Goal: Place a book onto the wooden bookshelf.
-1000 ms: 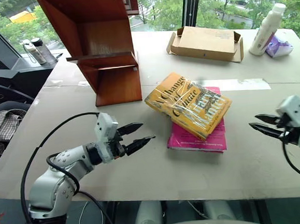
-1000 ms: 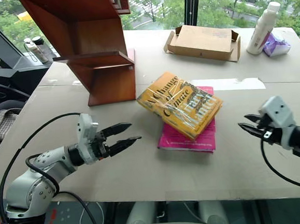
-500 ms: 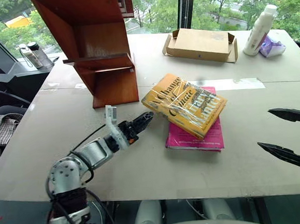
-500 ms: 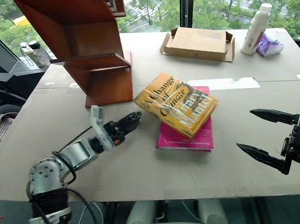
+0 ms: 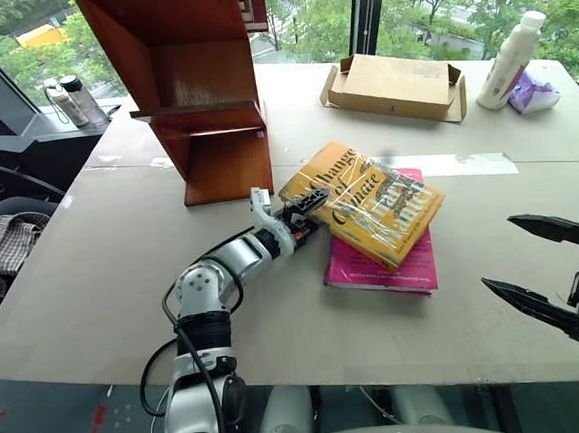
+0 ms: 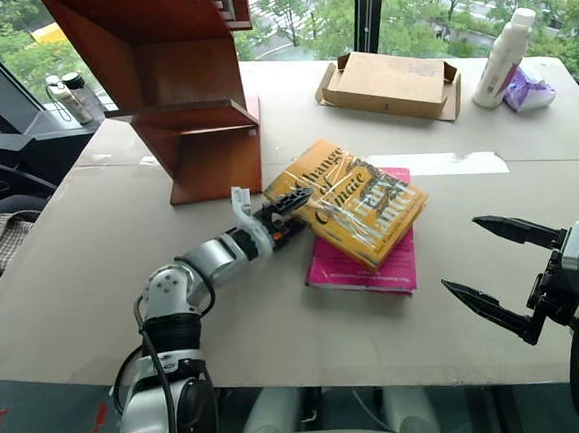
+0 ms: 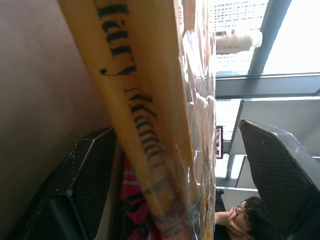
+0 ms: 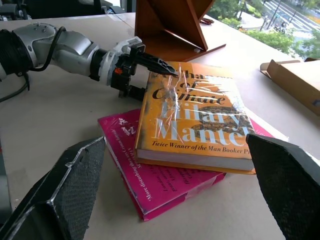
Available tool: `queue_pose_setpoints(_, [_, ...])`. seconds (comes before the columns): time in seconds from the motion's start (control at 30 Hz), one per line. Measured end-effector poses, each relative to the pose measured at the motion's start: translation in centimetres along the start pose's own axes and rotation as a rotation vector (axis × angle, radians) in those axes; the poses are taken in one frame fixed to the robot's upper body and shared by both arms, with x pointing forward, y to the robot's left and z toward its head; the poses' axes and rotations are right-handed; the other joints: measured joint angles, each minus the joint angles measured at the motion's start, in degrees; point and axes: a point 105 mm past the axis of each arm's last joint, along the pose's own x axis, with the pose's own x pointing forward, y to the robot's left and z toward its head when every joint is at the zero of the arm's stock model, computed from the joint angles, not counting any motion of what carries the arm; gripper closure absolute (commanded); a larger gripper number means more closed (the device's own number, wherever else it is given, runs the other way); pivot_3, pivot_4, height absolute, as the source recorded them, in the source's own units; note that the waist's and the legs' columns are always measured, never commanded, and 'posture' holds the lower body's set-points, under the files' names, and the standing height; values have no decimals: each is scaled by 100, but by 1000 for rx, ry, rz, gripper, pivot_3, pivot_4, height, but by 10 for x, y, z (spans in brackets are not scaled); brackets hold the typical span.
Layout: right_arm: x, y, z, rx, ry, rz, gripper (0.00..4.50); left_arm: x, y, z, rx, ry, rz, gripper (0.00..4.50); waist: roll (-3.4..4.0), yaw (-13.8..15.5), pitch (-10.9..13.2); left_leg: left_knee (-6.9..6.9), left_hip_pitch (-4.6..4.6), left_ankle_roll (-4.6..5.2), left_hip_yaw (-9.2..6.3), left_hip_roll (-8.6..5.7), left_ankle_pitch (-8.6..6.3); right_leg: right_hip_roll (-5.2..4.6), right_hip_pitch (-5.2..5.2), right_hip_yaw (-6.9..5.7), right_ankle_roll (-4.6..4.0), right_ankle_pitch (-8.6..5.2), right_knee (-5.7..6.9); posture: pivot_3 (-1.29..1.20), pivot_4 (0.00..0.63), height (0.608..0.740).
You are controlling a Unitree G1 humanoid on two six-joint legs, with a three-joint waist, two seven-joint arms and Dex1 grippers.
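The book point(image 5: 367, 203) lies on a pink book point(image 5: 383, 261), straddled by the parted left end effector point(image 5: 307, 213); right end effector point(image 5: 546, 269) spread wide.

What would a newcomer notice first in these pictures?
First, the yellow book lying on a pink book at the middle of the table, with the left end effector straddling its left edge, one finger above the cover and one below. Next, the tall wooden bookshelf behind it, toward the robot's left.

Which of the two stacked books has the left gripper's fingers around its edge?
The yellow-orange book, lying on top; the left gripper straddles its spine edge. The pink book lies beneath it, ungripped.
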Motion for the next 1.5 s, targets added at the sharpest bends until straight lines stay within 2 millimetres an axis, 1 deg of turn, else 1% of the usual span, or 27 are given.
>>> queue_pose_setpoints(0.03, [0, 1, 0, -2, 2, -5, 0, 1, 0, 0, 0, 3, -8, 2399, 0, -1, 0, 0, -2, 0, -3, 1, 0, 0, 0, -3, 0, 0, -1, 0, 150, 740])
queue_pose_setpoints(0.13, [1, 2, 1, -7, 4, -8, 0, 4, -6, 0, 14, 1, -53, 3748, 0, 4, -1, 1, -8, 0, -12, 1, 0, -2, 0, -12, 0, 0, -4, 0, 150, 740])
queue_pose_setpoints(0.17, [1, 2, 1, -8, 4, -9, 0, 4, -6, 0, 16, 0, -52, 4044, -1, 3, -1, 1, -10, 0, -12, 1, 0, -3, 0, -12, 0, 0, -6, 0, 150, 740])
queue_pose_setpoints(0.2, [2, 2, 1, -6, 3, -14, 0, 4, -6, 1, 23, -6, -55, 4185, -1, 0, -1, 2, -13, 0, -14, 1, 0, -4, -1, -13, 0, 0, -8, 0, 150, 740])
queue_pose_setpoints(0.27, [3, 1, 1, -5, -3, -16, 0, 2, -8, 3, 41, -13, -61, 4232, -2, 0, -1, 3, -18, 0, -17, 2, 0, -5, -2, -16, 0, 0, -11, 0, 150, 740])
queue_pose_setpoints(0.33, [5, 0, 3, 0, -35, -25, 0, -5, -20, 8, 137, -21, -82, 4244, -12, -18, 5, 2, -28, -1, -19, 7, 1, -3, -15, -19, -2, 1, -10, 0, 150, 740])
queue_pose_setpoints(0.4, [7, -3, 3, 27, -77, -37, 0, -15, -48, 17, 300, -25, -136, 4249, -17, -16, 9, 1, -30, -1, -18, 13, 1, 0, -19, -20, -2, 2, -10, 0, 150, 740])
queue_pose_setpoints(0.47, [8, -11, 3, 51, -123, -67, 0, -22, -87, 23, 480, -8, -222, 4249, -16, 5, 9, 1, -32, -1, -19, 10, 1, -1, -18, -24, -2, 1, -12, 0, 150, 740])
queue_pose_setpoints(0.5, [10, -15, 6, 61, -162, -78, 0, -26, -109, 21, 589, 11, -278, 4249, -17, 10, 10, 1, -32, -1, -20, 9, 1, -2, -15, -25, -2, 1, -16, 0, 150, 740])
queue_pose_setpoints(0.57, [11, -24, 13, 77, -242, -103, 0, -30, -143, 17, 795, 55, -350, 4249, -17, 11, 11, 1, -34, -1, -21, 2, 1, -2, -13, -26, -2, 1, -23, 0, 150, 740])
queue_pose_setpoints(0.6, [11, -28, 15, 82, -270, -113, 0, -30, -153, 16, 857, 65, -367, 4249, -17, 6, 12, 1, -36, -1, -20, 0, 1, -2, -13, -25, -2, 2, -27, 0, 150, 740])
queue_pose_setpoints(0.63, [12, -36, 23, 85, -329, -131, 0, -31, -177, 18, 1005, 61, -406, 4249, -17, -1, 12, 1, -35, 0, -19, -3, 1, -2, -13, -23, -1, 2, -29, 0, 150, 740])
queue_pose_setpoints(0.67, [12, -38, 24, 84, -339, -135, 0, -33, -185, 19, 1044, 49, -419, 4249, -12, -1, 9, -3, -34, 0, -18, -6, 1, -2, -13, -21, -1, 2, -33, 0, 150, 740])
queue_pose_setpoints(0.7, [13, -40, 28, 87, -366, -139, 0, -37, -199, 23, 1164, 19, -443, 4249, -8, -14, 8, -8, -30, 0, -15, -5, 0, 0, -12, -17, -1, 1, -35, 0, 150, 740])
queue_pose_setpoints(0.73, [14, -46, 31, 92, -397, -144, 0, -40, -210, 30, 1344, -3, -422, 4249, -12, -37, 19, -8, -34, -1, -13, -8, 1, 12, -18, -16, -1, 2, -36, 0, 150, 740])
queue_pose_setpoints(0.77, [14, -49, 32, 90, -410, -151, 0, -41, -217, 34, 1426, -28, -411, 4249, -7, -38, 20, -14, -34, -1, -12, -10, 1, 12, -19, -15, -2, 2, -40, 0, 150, 740])
queue_pose_setpoints(0.83, [16, -58, 36, 90, -452, -161, 0, -46, -240, 44, 1707, -108, -381, 4249, -3, -36, 29, -17, -38, -1, -13, -10, 1, 14, -22, -16, -1, 2, -45, 0, 150, 740])
queue_pose_setpoints(0.87, [16, -63, 39, 84, -474, -164, 0, -51, -251, 47, 1864, -151, -373, 4249, 2, -23, 31, -19, -37, -1, -11, -10, 1, 13, -22, -14, -1, 3, -45, 0, 150, 740])
queue_pose_setpoints(0.9, [18, -68, 43, 75, -496, -163, 0, -56, -262, 50, 2094, -179, -336, 4249, 4, -16, 32, -24, -37, -1, -7, -10, 1, 13, -22, -11, 0, 2, -54, 0, 150, 740])
queue_pose_setpoints(0.97, [24, -74, 46, 70, -521, -150, 0, -60, -275, 56, 2333, -199, -261, 4249, 4, -6, 33, -23, -40, 0, -3, -11, 0, 12, -23, -10, 1, 2, -58, 0, 150, 740])
queue_pose_setpoints(1.07, [34, -84, 45, 65, -541, -120, 0, -68, -283, 72, 2562, -168, -129, 4249, 5, -5, 37, -19, -43, 1, 17, -10, 0, 12, -23, -10, 3, 2, -60, 0, 150, 740])
queue_pose_setpoints(1.13, [42, -88, 42, 69, -544, -97, 0, -73, -279, 81, 2643, -85, -38, 4249, 7, -7, 38, -18, -44, 2, 32, -7, 0, 10, -24, -9, 4, 3, -60, 0, 150, 740])
queue_pose_setpoints(1.2, [51, -89, 37, 76, -544, -65, 0, -78, -268, 92, 2678, 24, 71, 4249, 9, -10, 40, -18, -45, 2, 34, 10, 0, 14, -27, -9, 23, 13, -58, 0, 150, 740])
queue_pose_setpoints(1.3, [58, -88, 37, 65, -552, -31, 0, -88, -252, 112, 2654, 159, 247, 4249, 14, -12, 46, -14, -53, 2, 38, 20, 0, 20, -38, -9, 26, 15, -51, 0, 150, 740])
queue_pose_setpoints(1.37, [60, -91, 42, 42, -565, -18, 0, -98, -243, 129, 2604, 241, 436, 4249, 14, -14, 49, -13, -53, 2, 39, 19, 0, 22, -39, -9, 27, 14, -51, 0, 150, 740])
queue_pose_setpoints(1.4, [60, -91, 43, 28, -564, -11, 0, -100, -239, 133, 2575, 274, 484, 4249, 14, -14, 49, -13, -53, 2, 39, 20, 0, 23, -38, -9, 27, 14, -51, 0, 150, 740])
queue_pose_setpoints(1.5, [61, -92, 44, -9, -548, 5, 0, -100, -232, 134, 2551, 386, 556, 4249, 15, -23, 49, -12, -46, 2, 44, 21, 0, 22, -37, -5, 27, 14, -45, 0, 150, 740])
